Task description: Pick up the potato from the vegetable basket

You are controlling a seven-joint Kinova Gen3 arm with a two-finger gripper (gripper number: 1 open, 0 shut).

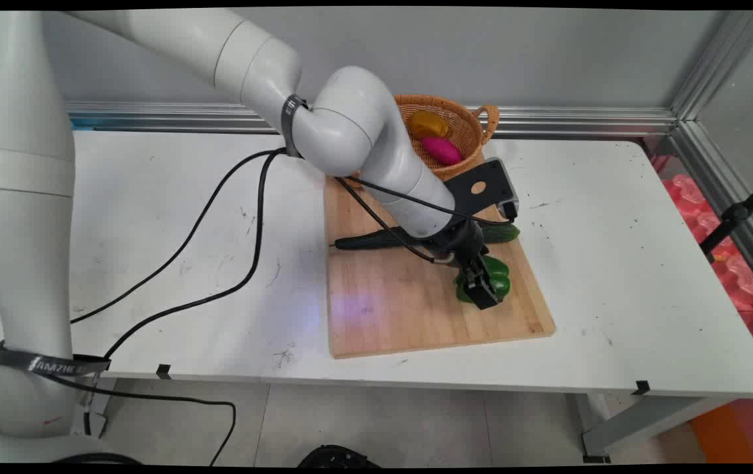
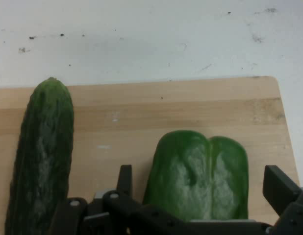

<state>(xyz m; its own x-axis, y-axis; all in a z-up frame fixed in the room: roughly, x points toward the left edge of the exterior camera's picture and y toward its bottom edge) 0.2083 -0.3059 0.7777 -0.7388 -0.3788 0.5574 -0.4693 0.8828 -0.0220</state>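
Shiny green pepper (image 2: 200,176) with a dent down its middle, between the wide-apart fingers of the gripper (image 2: 198,196), maybe touching, cucumber (image 2: 41,156) beside it

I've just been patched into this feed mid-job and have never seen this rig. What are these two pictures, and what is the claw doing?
The main view looks down on a white table from a fixed camera; the hand view looks along the claw itself. A white robot arm reaches over a wooden cutting board. Its claw is open, with a green bell pepper between its fingers, not yet gripped. A cucumber lies beside the pepper. Behind the board, a wicker basket holds a yellow and a magenta item.
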